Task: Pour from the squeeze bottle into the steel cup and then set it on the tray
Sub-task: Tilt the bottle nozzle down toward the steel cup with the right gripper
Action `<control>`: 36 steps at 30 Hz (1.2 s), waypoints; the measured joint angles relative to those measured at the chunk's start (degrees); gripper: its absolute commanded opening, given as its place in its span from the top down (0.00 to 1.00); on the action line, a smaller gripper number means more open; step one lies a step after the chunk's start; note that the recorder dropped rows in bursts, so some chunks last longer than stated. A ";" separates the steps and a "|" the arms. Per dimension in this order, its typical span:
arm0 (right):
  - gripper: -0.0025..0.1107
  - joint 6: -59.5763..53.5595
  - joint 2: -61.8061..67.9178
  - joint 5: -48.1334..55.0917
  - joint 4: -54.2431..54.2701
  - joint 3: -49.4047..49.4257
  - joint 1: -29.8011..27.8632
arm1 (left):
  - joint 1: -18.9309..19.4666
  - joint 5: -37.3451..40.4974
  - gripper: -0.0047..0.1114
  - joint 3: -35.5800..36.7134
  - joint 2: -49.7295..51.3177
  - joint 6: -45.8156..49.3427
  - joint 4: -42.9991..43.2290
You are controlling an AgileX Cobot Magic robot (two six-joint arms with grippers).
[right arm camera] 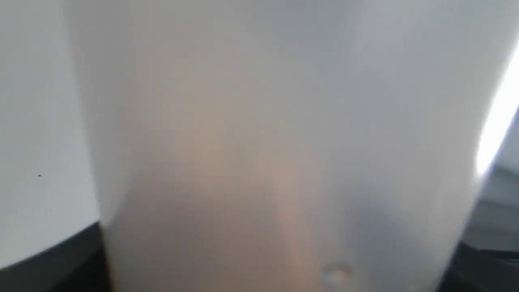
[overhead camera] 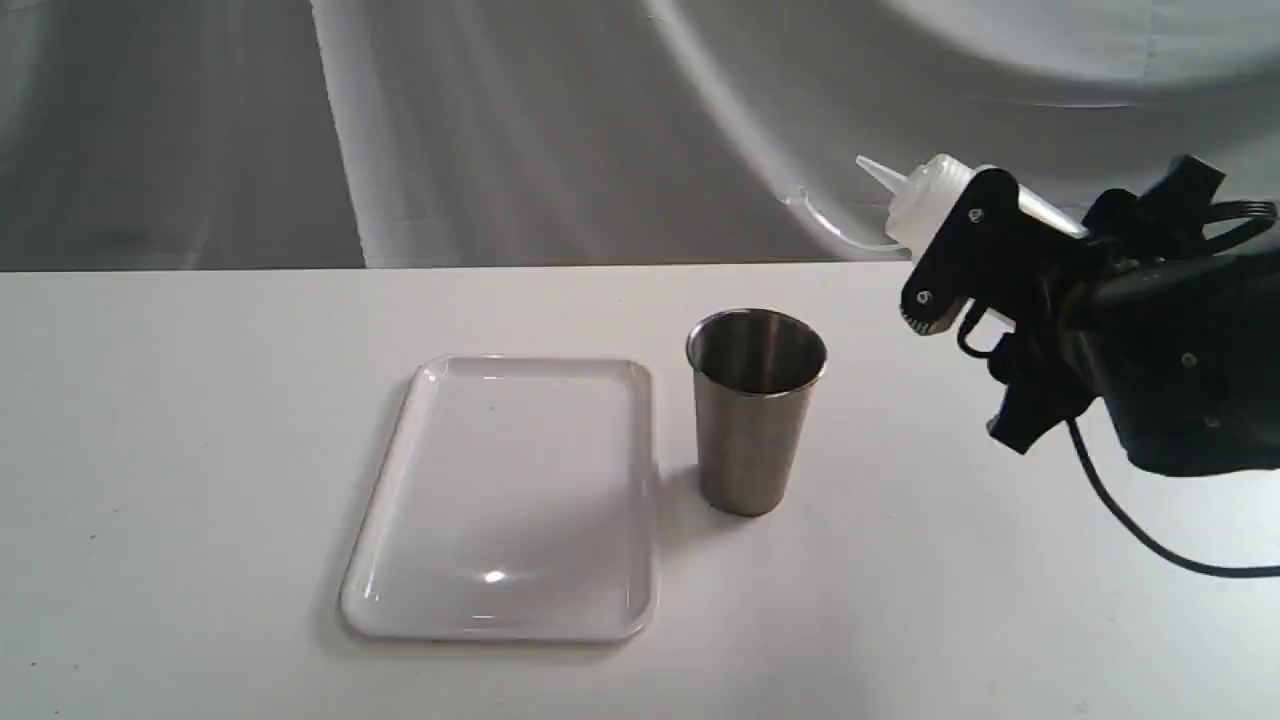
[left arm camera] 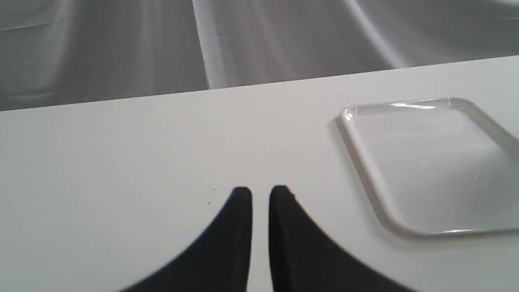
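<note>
Squeeze bottle — clamped in right gripper, lifted off table, tilted, nozzle pointing up and away from wrist. Bottle wall fills right wrist view, blurred, faint amber tint. Steel cup upright on table, below gripper on nozzle side, apart from it. Tray beyond cup, just beside it. Left gripper well above table, fingers nearly together, narrow slit, gripping nothing — tray corner near, ahead of fingertips.

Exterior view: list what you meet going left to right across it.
Flat white glossy rectangular tray → brushed-steel tapered cup → translucent whitish squeeze bottle with conical nozzle, tilted in the air.
</note>
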 measured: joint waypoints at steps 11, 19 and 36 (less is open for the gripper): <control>0.98 -6.51 0.47 0.24 0.00 -4.59 0.00 | 0.00 0.00 0.89 0.00 0.00 0.00 0.00; 0.98 -15.67 0.47 0.35 -0.13 -5.31 0.00 | 0.00 0.00 0.89 0.00 0.00 0.00 0.00; 0.98 -20.38 0.47 0.24 -0.13 -5.31 0.40 | 0.00 0.00 0.89 0.00 0.00 0.00 0.00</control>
